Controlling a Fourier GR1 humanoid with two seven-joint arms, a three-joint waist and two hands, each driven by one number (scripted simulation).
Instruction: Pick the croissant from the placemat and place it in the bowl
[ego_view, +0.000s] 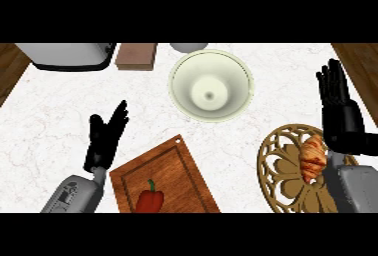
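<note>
Right hand (347, 127) fingers (332, 82) straight, holding nothing. The croissant (313, 160) lies on the placemat (284, 165), just below and left of them. Left hand (103, 142) open, resting. Risk: the fingers close beside the croissant and shove it away; the bowl (221, 67) is well left.

Croissant (313, 159) lying on a round placemat (283, 172) below and right of the pale bowl (190, 70), right hand (343, 117) open further right, left hand (103, 140) open below and left, wooden board (173, 172) with red pepper (150, 200) below.
</note>
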